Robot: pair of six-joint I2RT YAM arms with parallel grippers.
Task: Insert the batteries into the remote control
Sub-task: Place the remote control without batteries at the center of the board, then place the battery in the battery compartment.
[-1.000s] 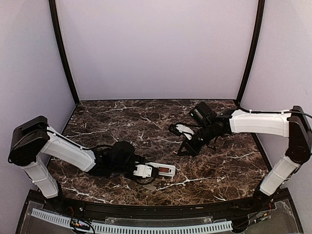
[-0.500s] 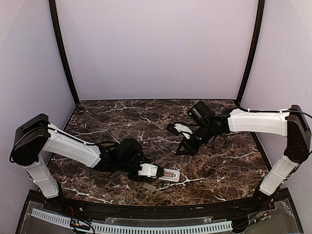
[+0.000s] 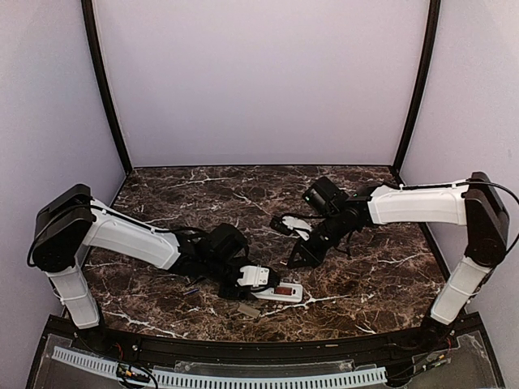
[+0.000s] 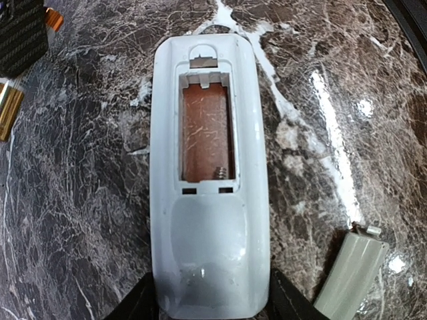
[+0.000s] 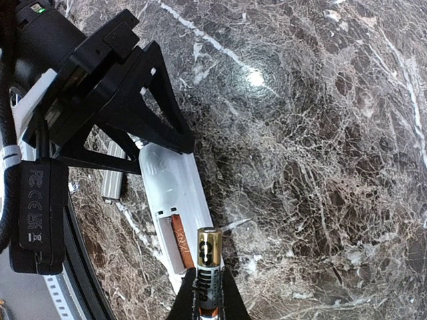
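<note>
We gripped the slim white plastic remote control (image 4: 210,253) by its near end, our left fingers (image 3: 263,284) clamped on its two sides. It lay back-up on the dark marbled surface (image 4: 347,100), its recessed bay uncovered. Our right fingers (image 5: 191,301) pinched a black-and-gold stick battery (image 5: 208,257) near the remote's bay end, not touching it. A small flat grey cover (image 4: 350,273) lay just beside the remote.

The left gripper (image 3: 261,284) has swung the remote (image 3: 282,291) closer to the grey cover (image 3: 248,311), while the right gripper (image 3: 297,259), holding its battery (image 5: 208,257), has drawn nearer that cover too.
</note>
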